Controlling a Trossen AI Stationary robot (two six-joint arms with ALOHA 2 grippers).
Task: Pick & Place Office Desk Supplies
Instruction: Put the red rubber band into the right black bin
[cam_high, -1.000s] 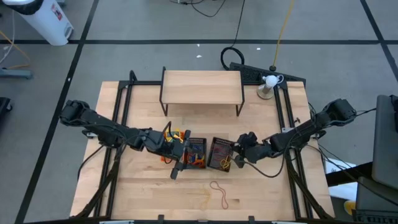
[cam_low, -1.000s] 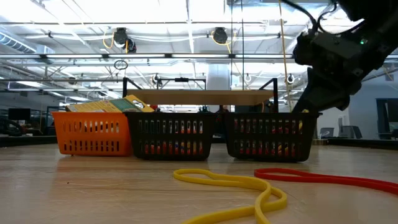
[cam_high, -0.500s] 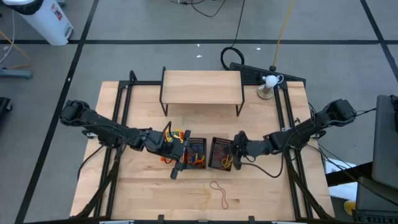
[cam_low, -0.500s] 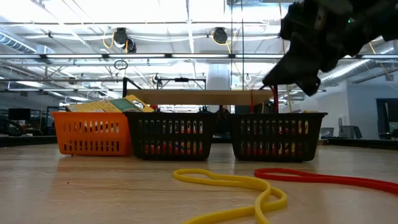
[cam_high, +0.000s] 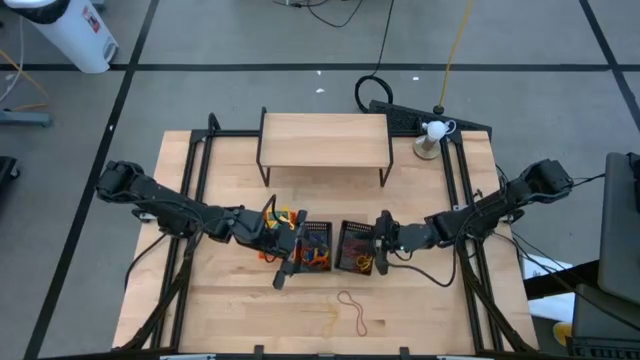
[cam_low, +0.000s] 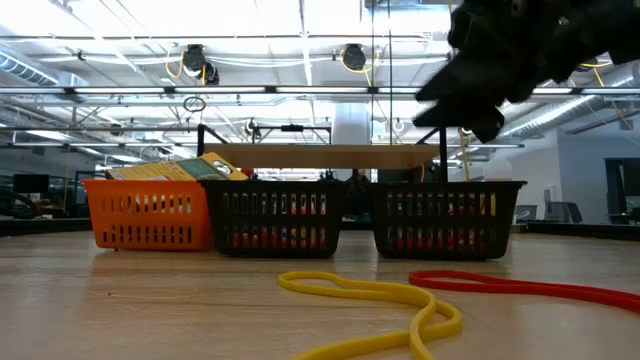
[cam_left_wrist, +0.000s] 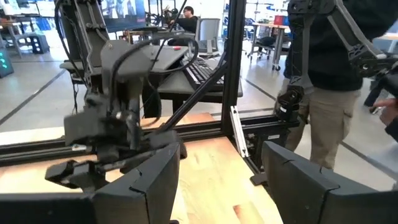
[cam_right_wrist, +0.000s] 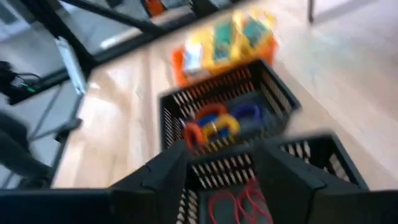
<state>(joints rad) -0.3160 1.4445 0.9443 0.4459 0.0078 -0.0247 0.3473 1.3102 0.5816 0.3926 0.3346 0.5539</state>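
The right gripper (cam_high: 381, 243) hangs over the right-hand black bin (cam_high: 355, 247), fingers apart and holding nothing; a red band (cam_right_wrist: 239, 202) lies in that bin right below it. From table height the gripper (cam_low: 470, 95) is only a dark blur above the bin's rim. The left gripper (cam_high: 285, 272) waits high above the left side of the middle black bin (cam_high: 316, 246), fingers wide, empty. That bin holds loops of red, blue and yellow, partly hidden by the mesh. The orange bin (cam_low: 148, 215) holds yellow-and-green packs (cam_right_wrist: 229, 34), blurred from the wrist. A yellow band (cam_low: 375, 300) and another red band (cam_low: 520, 285) lie on the table (cam_high: 420, 320), cut off at the low view's edge
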